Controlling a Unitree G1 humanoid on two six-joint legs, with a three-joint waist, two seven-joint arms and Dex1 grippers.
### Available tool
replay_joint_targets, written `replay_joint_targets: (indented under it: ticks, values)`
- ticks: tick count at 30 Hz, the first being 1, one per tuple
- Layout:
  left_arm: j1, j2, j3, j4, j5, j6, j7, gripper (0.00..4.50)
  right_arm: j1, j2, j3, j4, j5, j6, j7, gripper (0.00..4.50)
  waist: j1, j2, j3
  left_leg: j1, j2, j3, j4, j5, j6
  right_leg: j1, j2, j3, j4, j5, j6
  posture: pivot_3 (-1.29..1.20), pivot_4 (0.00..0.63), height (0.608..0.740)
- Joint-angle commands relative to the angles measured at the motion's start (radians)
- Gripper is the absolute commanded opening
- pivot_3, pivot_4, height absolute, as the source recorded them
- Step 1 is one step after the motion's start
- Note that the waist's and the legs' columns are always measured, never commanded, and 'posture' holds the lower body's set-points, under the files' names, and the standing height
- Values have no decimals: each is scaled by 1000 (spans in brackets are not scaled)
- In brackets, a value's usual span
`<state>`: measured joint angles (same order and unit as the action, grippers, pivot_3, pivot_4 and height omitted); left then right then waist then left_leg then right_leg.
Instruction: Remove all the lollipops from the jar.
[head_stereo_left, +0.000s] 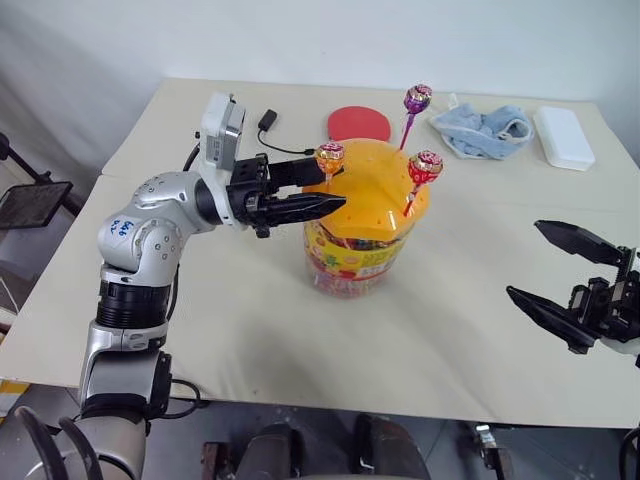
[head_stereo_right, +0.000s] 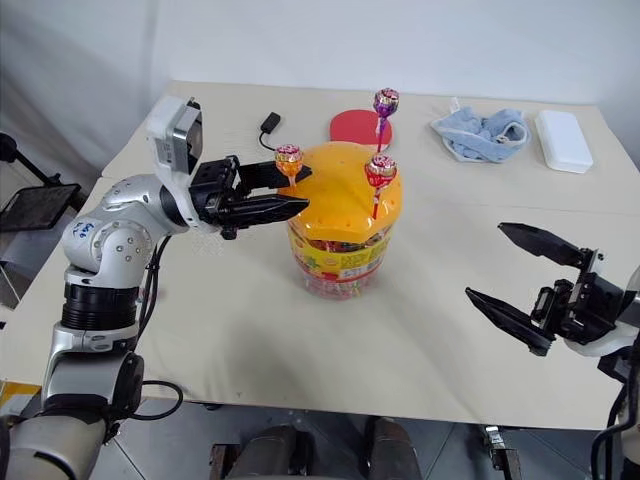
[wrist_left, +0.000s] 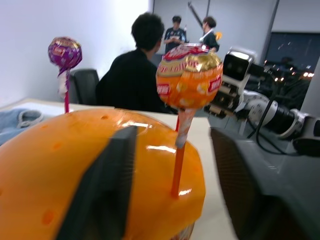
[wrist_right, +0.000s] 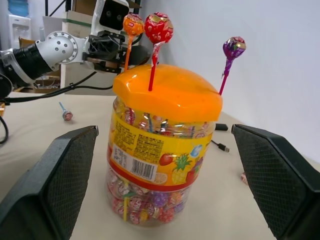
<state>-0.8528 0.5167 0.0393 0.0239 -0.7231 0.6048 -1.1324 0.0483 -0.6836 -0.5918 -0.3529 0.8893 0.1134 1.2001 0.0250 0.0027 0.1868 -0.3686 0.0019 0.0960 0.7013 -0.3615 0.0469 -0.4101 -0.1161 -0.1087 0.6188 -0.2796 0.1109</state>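
Note:
The jar (head_stereo_left: 355, 255), a clear tub of candy under an orange domed lid (head_stereo_left: 375, 200), stands mid-table. Three lollipops stand upright in the lid: an orange one (head_stereo_left: 330, 155) on the left, a red one (head_stereo_left: 425, 166) on the right and a purple one (head_stereo_left: 417, 98) at the back. My left gripper (head_stereo_left: 333, 185) reaches level over the lid from the left. Its fingers (wrist_left: 105, 185) are open either side of the orange lollipop's stick (wrist_left: 176, 167), with gaps showing. A blue-stick lollipop (wrist_right: 66, 115) lies on the table under my left arm. My right gripper (head_stereo_left: 523, 258) hovers open and empty to the jar's right.
Behind the jar lies a flat red disc (head_stereo_left: 358, 123). A blue cloth (head_stereo_left: 483, 130) and a white box (head_stereo_left: 564, 137) sit at the back right, and a black plug with its cable (head_stereo_left: 267, 120) at the back left. People (wrist_left: 131, 75) sit and stand beyond the table.

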Motion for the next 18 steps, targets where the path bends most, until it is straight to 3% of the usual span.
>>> replay_joint_targets:
  ticks: [1, 5, 13, 16, 18]
  values:
    - [-2, 20, 18, -24, -2, 0, -11, 1203, -11, 2, -8, -18, 6, -17, -10, 4500, 0, 0, 0, 0, 0, 0, 0, 0, 0, 0, 0, 0, 0, 0, 0, 0, 150, 740]
    - [-10, 1, 55, -38, -46, 12, 13, 38, -29, 0, 10, -3, 3, -16, -4, 4500, 1, 0, 0, 0, 0, 0, 0, 0, 0, 0, 0, 0, 0, 0, 0, 0, 150, 740]
    - [27, 47, 225, -59, -176, 89, 93, 38, -62, -1, 49, 35, -1, -12, 11, 4500, -2, 0, 0, 0, 0, -1, 0, 0, 0, 0, 0, 1, 0, 0, 0, 0, 150, 740]
    - [92, 176, 309, -9, -92, 103, 190, 38, -79, -4, 62, 44, 1, -10, 16, 4500, -8, 0, 0, 0, 1, -1, 0, 0, 0, 0, 0, 2, 0, 0, 0, 0, 150, 740]
    - [207, 314, 317, 11, 4, 141, 231, 38, -86, -4, 73, 45, 4, -1, 15, 4500, -19, 0, 0, 1, 1, 0, -2, 0, -1, 0, 0, 2, 0, -1, -1, 0, 150, 740]
